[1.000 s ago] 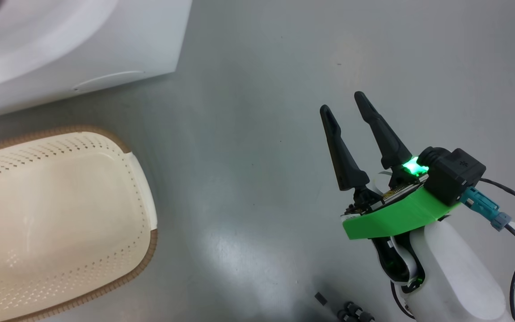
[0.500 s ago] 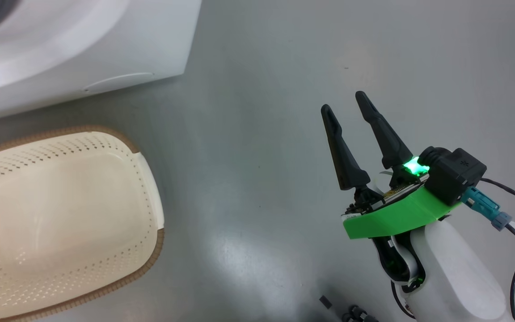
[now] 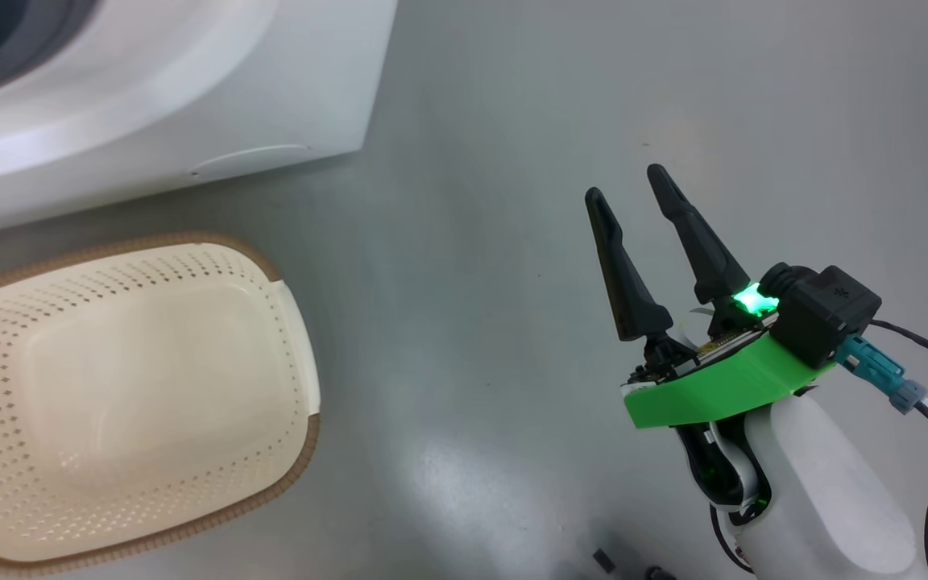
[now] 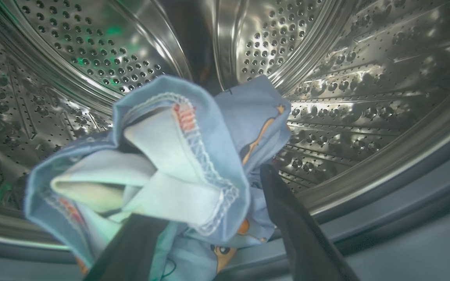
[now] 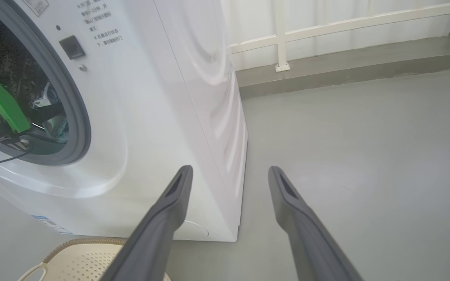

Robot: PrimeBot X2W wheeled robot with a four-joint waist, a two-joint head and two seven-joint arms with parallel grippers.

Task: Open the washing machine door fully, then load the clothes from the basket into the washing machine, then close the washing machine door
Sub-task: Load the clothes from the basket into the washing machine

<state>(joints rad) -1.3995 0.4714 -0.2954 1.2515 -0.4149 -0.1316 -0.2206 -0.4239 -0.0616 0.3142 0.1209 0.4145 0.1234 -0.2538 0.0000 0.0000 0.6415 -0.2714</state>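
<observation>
— What has shifted?
— I have moved a little, so the view slid. My right claw [image 3: 624, 181] stays spread over the floor [image 3: 472, 242].
— And the left?
— My left claw [image 4: 205, 195] is released inside the drum [image 4: 326, 58], with the clothes [image 4: 178, 148] bunched between its fingers. The basket [image 3: 214, 270] stands near the washing machine [image 3: 190, 97].

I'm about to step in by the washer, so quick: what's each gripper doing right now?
Left gripper: open inside the washing machine, clothes draped loosely over it, not clamped.
Right gripper: open, empty, above the floor.
</observation>
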